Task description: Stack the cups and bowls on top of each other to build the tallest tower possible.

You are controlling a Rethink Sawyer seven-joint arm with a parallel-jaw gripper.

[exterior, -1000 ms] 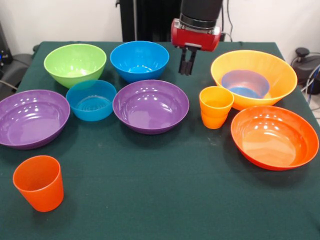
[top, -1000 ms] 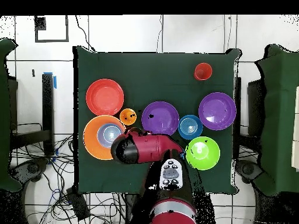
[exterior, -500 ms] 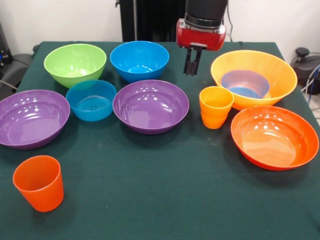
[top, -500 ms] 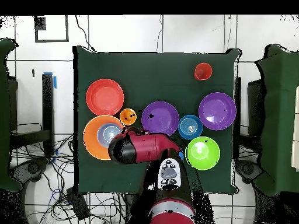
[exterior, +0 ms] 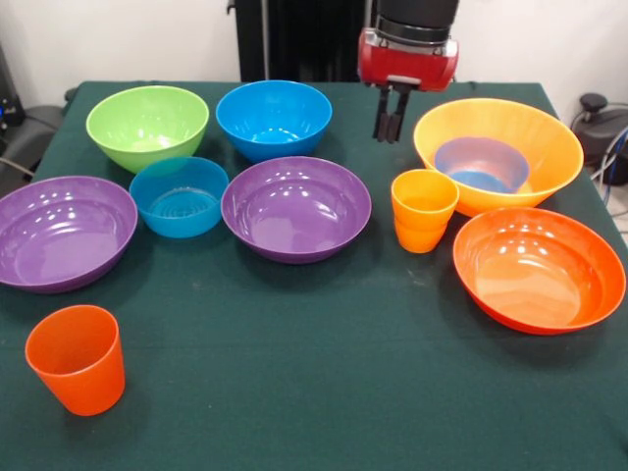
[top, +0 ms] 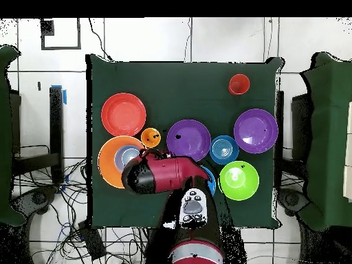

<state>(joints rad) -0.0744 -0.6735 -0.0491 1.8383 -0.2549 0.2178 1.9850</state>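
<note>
My gripper [exterior: 388, 135] hangs shut and empty above the table's far side, between the medium blue bowl [exterior: 273, 116] and the large yellow-orange bowl [exterior: 546, 147]. A small translucent blue bowl [exterior: 481, 164] sits inside the yellow-orange bowl. The yellow-orange cup [exterior: 423, 209] stands in front of it, beside the wide red-orange bowl [exterior: 538, 267]. A lime green bowl [exterior: 147, 123], a second small translucent blue bowl [exterior: 180, 194] and two purple bowls [exterior: 295, 206] [exterior: 61, 231] stand apart. The red-orange cup [exterior: 77, 358] stands alone at the near left. Nothing else is stacked.
In the overhead view the red arm [top: 161, 173] covers most of the medium blue bowl [top: 209, 180] and part of the yellow-orange bowl [top: 108, 161]. The green table cloth [exterior: 324, 392] ends close behind the far bowls. Cables and chairs surround the table.
In the front view my gripper has moved right and slightly up, from near the blue bowl toward the yellow-orange bowl. The bowls and cups have not moved.
</note>
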